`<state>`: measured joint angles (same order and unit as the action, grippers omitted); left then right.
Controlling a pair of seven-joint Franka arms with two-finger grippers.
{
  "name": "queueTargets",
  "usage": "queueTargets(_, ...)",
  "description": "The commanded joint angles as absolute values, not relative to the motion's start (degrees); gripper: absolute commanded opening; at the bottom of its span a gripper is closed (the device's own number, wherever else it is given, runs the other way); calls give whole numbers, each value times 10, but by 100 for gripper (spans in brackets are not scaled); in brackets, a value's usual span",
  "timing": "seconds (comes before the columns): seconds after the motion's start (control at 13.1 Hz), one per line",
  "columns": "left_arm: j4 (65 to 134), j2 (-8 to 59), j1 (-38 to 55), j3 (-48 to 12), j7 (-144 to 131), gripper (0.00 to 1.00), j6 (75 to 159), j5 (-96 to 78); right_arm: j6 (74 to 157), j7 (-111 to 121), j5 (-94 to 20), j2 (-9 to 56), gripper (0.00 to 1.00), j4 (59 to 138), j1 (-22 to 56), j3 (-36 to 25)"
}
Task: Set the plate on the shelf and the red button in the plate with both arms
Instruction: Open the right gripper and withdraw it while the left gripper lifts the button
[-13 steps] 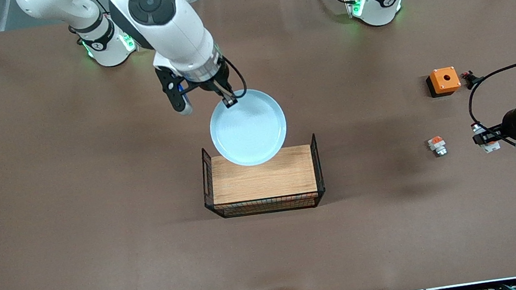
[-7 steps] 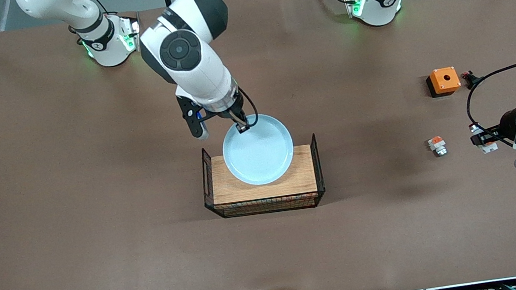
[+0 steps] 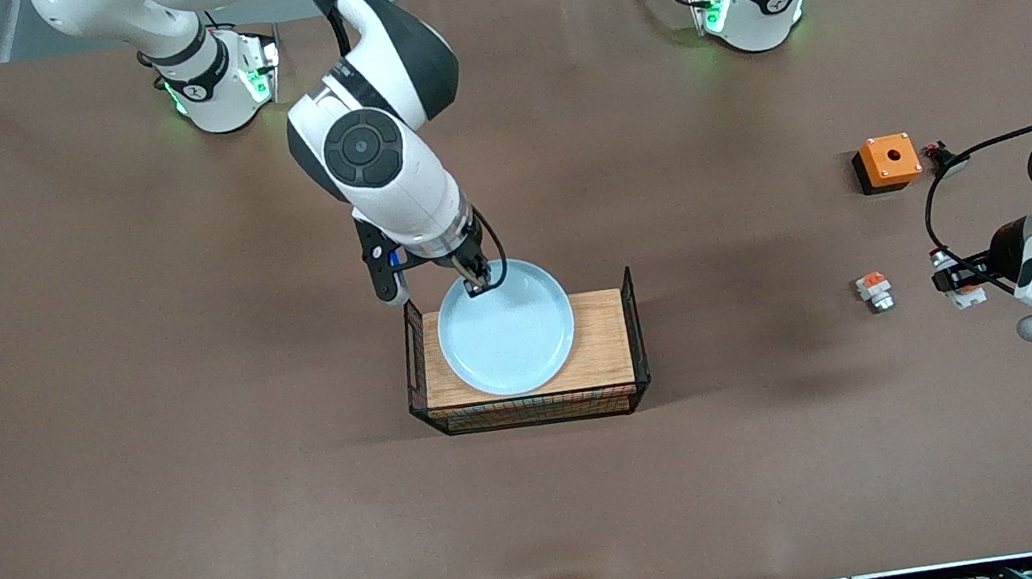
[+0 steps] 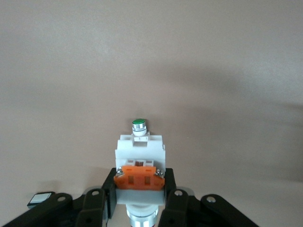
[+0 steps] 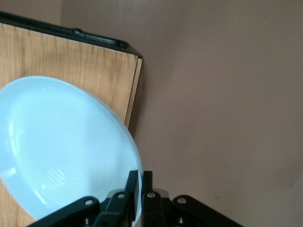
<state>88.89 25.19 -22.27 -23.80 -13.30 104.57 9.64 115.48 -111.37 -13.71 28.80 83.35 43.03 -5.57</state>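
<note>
Pale blue, the plate (image 3: 506,327) hangs over the wooden tray (image 3: 600,348), its rim pinched by the right gripper (image 3: 476,286); lowering and letting go seems next. The left gripper (image 3: 947,280), over bare table beside a stubby switch (image 3: 874,291), clamps the red button (image 4: 140,163). Whether the plate touches the wood is unclear.

Right tool (image 5: 138,182) pinching plate (image 5: 57,146) rim, over wooden tray (image 5: 66,61), brown table (image 5: 222,94)
</note>
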Motion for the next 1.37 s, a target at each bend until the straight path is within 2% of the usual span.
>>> queueTargets(0.0, 886, 244, -222, -240, -135, 0, 1034, 84, 1162, -1128, -149, 303, 9, 824, 426, -53)
queueTargets(0.15, 885, 243, -221, -242, -138, 0, 1034, 75, 1169, -1124, -145, 313, 9, 824, 426, -53)
queueTargets(0.23, 885, 242, -223, -256, -140, 0, 1034, 74, 1170, -1122, -146, 312, 17, 824, 425, -53)
queueTargets(0.3, 885, 236, -224, -264, -140, 0, 1033, 74, 1165, -1126, -149, 310, 42, 822, 424, -53)
queueTargets(0.38, 884, 234, -224, -265, -140, 0, 1027, 74, 1158, -1128, -149, 305, 75, 819, 423, -53)
queueTargets(0.46, 883, 227, -224, -269, -140, 0, 1020, 74, 1139, -1128, -147, 298, 95, 817, 424, -54)
queueTargets(0.53, 882, 222, -223, -269, -140, 0, 1016, 74, 1109, -1128, -142, 285, 99, 810, 424, -54)
queueTargets(0.84, 847, 214, -222, -295, -178, 0, 966, 62, 969, -1083, -124, 229, 100, 766, 417, -69)
queueTargets(0.99, 835, 214, -222, -321, -217, 0, 948, 55, 900, -1003, -102, 185, 100, 766, 413, -70)
queueTargets(1.29, 831, 214, -222, -383, -334, 0, 947, 41, 803, -821, -90, 94, 100, 786, 357, -71)
